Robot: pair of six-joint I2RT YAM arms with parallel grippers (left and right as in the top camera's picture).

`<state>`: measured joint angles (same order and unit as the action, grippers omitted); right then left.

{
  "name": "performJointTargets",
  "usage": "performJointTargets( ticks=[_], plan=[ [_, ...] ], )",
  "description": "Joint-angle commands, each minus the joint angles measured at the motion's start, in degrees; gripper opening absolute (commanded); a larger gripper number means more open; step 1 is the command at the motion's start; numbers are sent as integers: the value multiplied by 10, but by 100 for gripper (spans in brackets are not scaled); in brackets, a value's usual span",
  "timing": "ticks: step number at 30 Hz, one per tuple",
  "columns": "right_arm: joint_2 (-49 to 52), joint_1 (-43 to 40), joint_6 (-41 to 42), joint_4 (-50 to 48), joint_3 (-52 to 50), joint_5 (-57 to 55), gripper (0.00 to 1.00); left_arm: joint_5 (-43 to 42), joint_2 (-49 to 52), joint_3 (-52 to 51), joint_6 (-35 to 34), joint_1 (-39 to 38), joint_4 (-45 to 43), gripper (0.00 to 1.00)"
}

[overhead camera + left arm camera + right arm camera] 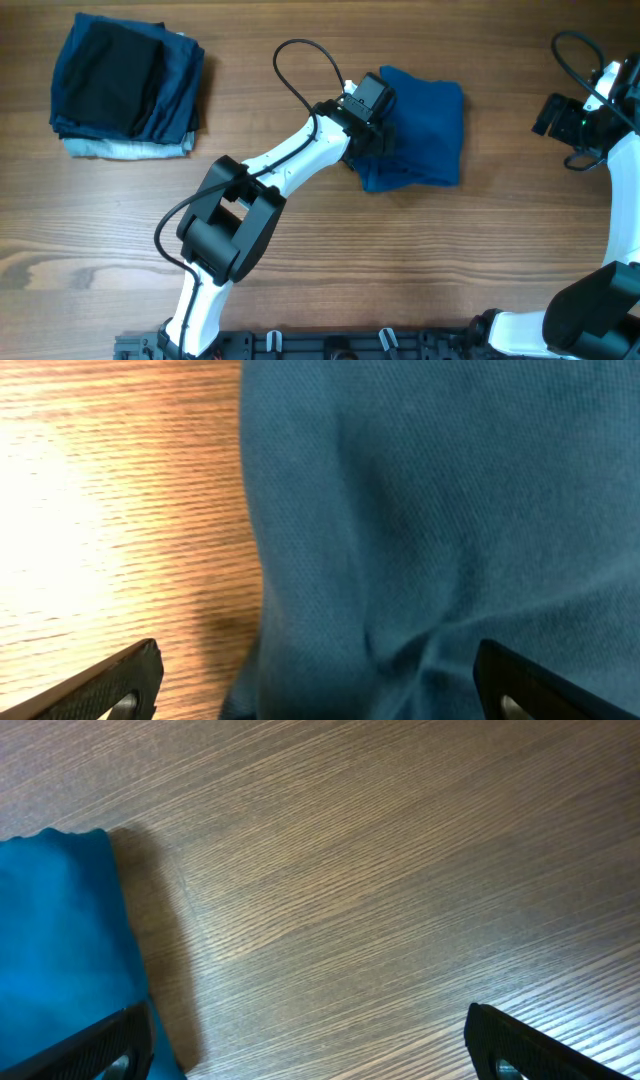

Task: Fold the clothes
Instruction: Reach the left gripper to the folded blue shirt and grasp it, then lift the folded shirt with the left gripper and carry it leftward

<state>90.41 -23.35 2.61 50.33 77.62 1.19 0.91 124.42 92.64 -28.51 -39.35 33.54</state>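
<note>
Both spread: left pincer [318, 672] over blue shirt [428, 122], right pincer [306, 1032] over table [380, 870]; folded stack [125, 88] apart.

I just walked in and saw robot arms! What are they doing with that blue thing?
The left gripper is open over the edge of the blue shirt, which lies roughly folded on the table. The right gripper, open too, is off to the side over bare wood. Other folded garments sit stacked at the far left.
</note>
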Motion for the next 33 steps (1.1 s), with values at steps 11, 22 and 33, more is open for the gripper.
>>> performJointTargets(
  ticks=[11, 22, 33],
  plan=[
    [-7, 1, 8, -2, 3, -8, 99, 2, 4, 27, 28, 10, -86, 100],
    [-7, 1, 8, -2, 3, -8, 99, 2, 111, 27, 28, -13, -59, 94],
    [-7, 1, 8, -2, 3, -8, 100, -23, 110, 27, 26, -32, 124, 73]
  ],
)
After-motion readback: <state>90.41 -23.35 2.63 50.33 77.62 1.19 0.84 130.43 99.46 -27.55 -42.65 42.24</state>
